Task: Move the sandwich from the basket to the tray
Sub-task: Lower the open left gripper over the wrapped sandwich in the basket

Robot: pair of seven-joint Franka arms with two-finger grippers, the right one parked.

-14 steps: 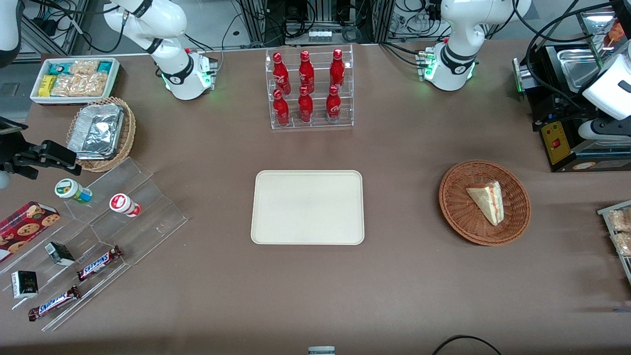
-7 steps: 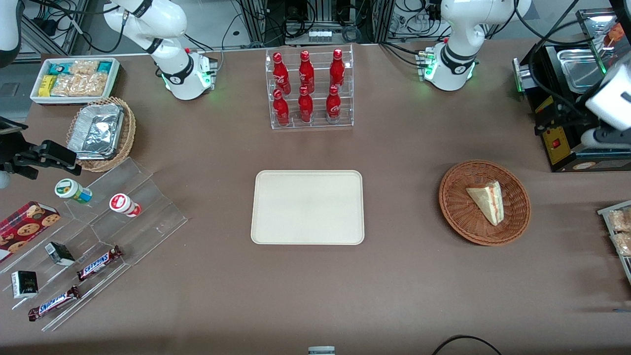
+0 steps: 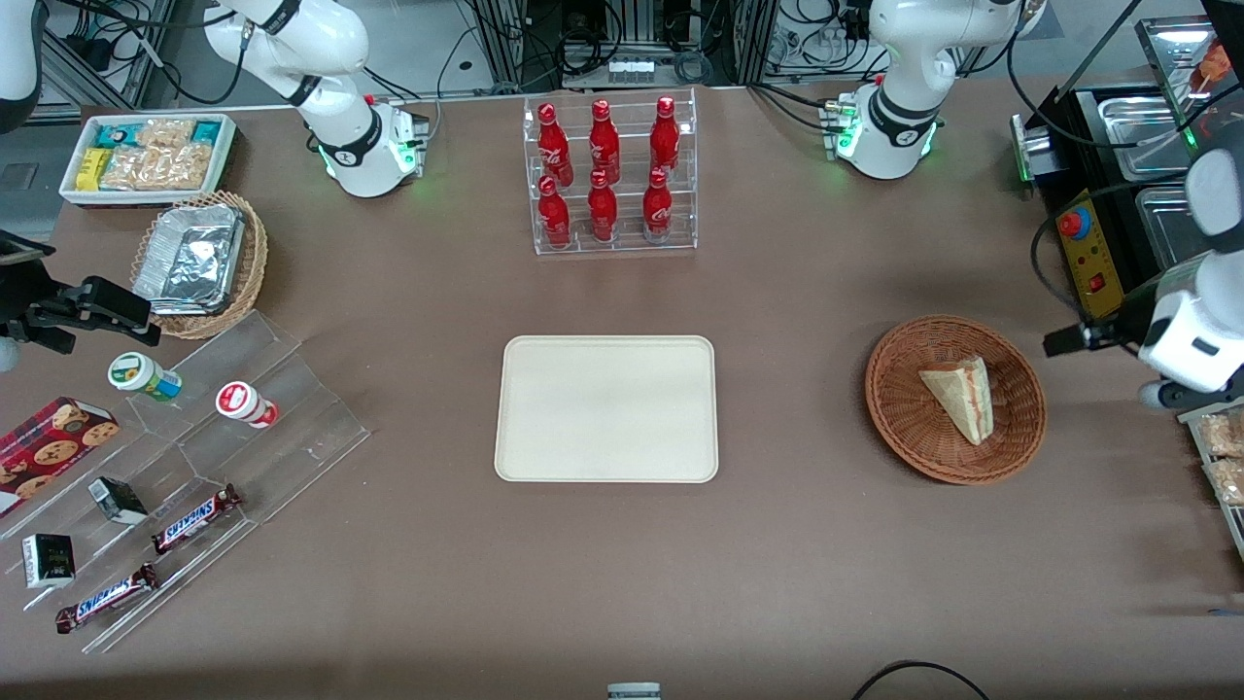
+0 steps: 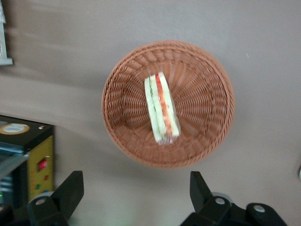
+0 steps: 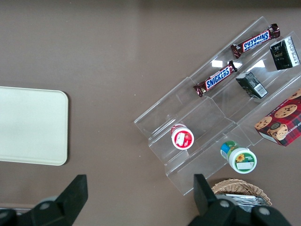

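Note:
The sandwich (image 3: 962, 397), a pale wedge with a red and green filling stripe, lies in the reddish-brown wicker basket (image 3: 894, 428) toward the working arm's end of the table. The cream tray (image 3: 605, 408) sits flat at the table's middle with nothing on it. My left gripper (image 3: 1069, 340) hangs above the table beside the basket, outside its rim, on the working arm's side. In the left wrist view the gripper (image 4: 135, 188) is open, its black fingertips (image 4: 71, 187) spread wide over bare table, with the sandwich (image 4: 161, 108) and basket (image 4: 207, 70) just ahead of them.
A black machine with steel pans (image 3: 1098, 194) stands close to the arm. Snack trays (image 3: 1220, 457) lie at the table edge beside it. A rack of red bottles (image 3: 609, 175) stands farther from the front camera than the tray. An acrylic shelf of snacks (image 3: 194, 457) lies toward the parked arm's end.
The left arm has swung from over the black machine toward the front camera and now hangs beside the basket. The sandwich, basket and tray have not moved.

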